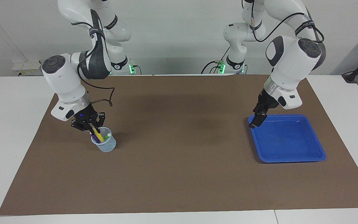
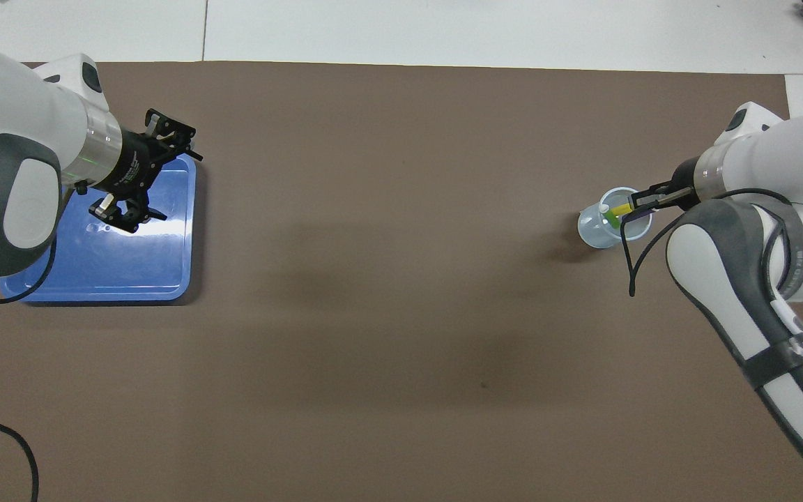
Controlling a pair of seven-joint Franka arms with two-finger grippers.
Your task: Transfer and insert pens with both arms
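— Where is your right pincer?

— My right gripper point(image 1: 92, 128) is down at the mouth of the clear plastic cup point(image 1: 108, 146), which stands on the brown mat point(image 1: 179, 180) toward my right arm's end of the table. The yellow pen point(image 1: 97, 134) is right at its tip, leaning steeply, with its lower end inside the cup.

— Do you have hold of that pen?

— I cannot tell. The pincer is on it or just beside it, and I can't make out whether it is gripping.

— And the other pens?

— The purple pen point(image 1: 94, 138) and the green pen point(image 2: 613, 220) are both in the same cup beside the yellow one. The green pen's pale end shows above the rim.

— Your left pincer?

— My left gripper point(image 1: 254, 123) hangs over the corner of the blue tray point(image 1: 291, 146) that lies farthest from the robots and toward the middle of the table. It is spread wide and has nothing in it.

— Where is the tray?

— On the mat toward my left arm's end of the table, well apart from the cup.
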